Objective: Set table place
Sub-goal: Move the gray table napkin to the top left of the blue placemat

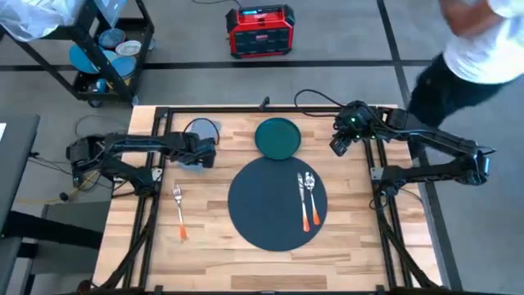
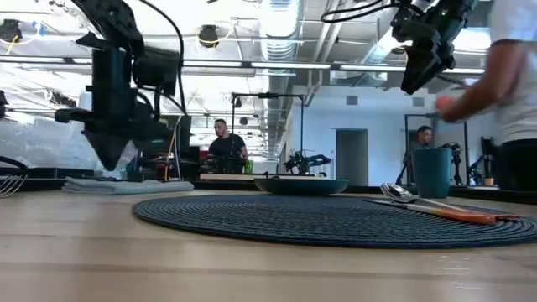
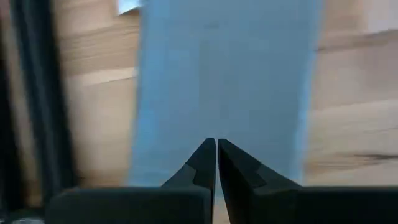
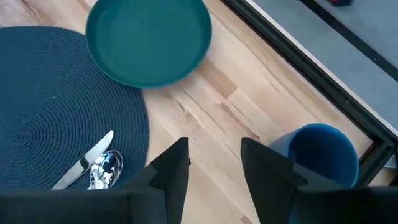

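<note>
Left gripper (image 1: 203, 153) hovered low over the grey napkin (image 1: 193, 159) near the table's (image 1: 205, 254) far left part, its two fingers (image 3: 205, 163) pressed together with nothing between them. In the left wrist view the cloth filled the space ahead of the closed tips, with bare wood on either side and the black frame (image 1: 160, 123) close by.

The right gripper (image 1: 340, 145) hung high above the far right part of the table, its fingers (image 4: 174, 163) parted with a clear gap and holding nothing. Past them in the right wrist view stood a blue cup (image 4: 322, 152) just beside the table's edge rail; whether it held anything could not be told. Open wood lay between the cup and the green plate (image 1: 278, 136).

The round dark placemat (image 1: 266, 215) lay flat at the middle of the table. The green plate sat at its far edge, overlapping the rim, and nothing showed on it. A spoon (image 1: 309, 184) and a knife (image 1: 301, 197) with orange handles lay side by side on the mat's right part. A fork (image 1: 178, 211) with an orange handle lay on bare wood to the mat's left, well apart from it.

Beyond the table a red case (image 1: 259, 31) sat on the floor, a cart (image 1: 106, 49) stood off the left corner, and a person in a white shirt (image 1: 483, 37) stood near the right corner.
</note>
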